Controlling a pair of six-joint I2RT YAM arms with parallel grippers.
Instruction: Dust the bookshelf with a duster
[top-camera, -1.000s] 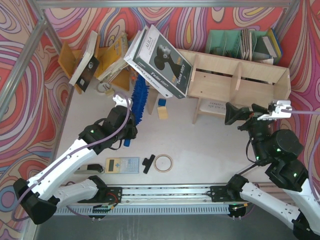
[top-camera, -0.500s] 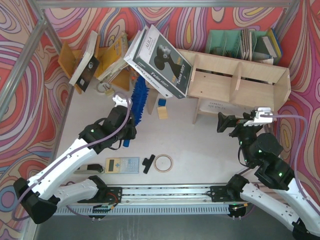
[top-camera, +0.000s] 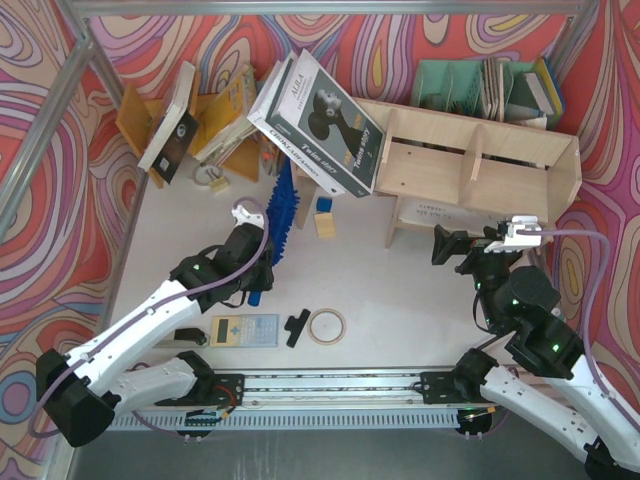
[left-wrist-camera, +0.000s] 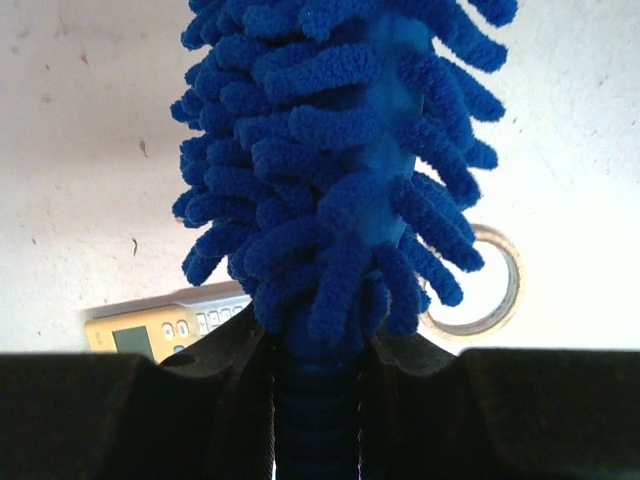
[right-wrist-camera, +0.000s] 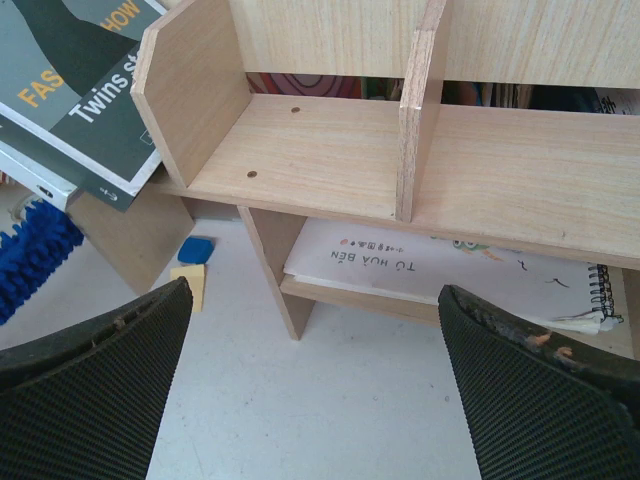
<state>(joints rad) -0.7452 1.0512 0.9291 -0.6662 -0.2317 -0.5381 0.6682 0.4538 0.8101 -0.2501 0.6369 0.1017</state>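
Right gripper (top-camera: 447, 246) has come down, jaws wide, facing the pale plywood bookshelf (top-camera: 500, 150); left gripper (left-wrist-camera: 318, 360) clamps the fluffy blue duster (left-wrist-camera: 330, 150) by its seemingly ribbed handle.

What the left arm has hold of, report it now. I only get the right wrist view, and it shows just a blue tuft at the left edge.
Observer: The left fingers are shut on the handle of the duster.
Operator: Give me where its head sits against the bookshelf.
Observer: In the top view it lies left of the bookshelf, in none of its compartments. Its tip reaches under the leaning books.
Operator: List what lies on the table near that arm.
Observer: A tape roll and a calculator, both close to the arms' bases.
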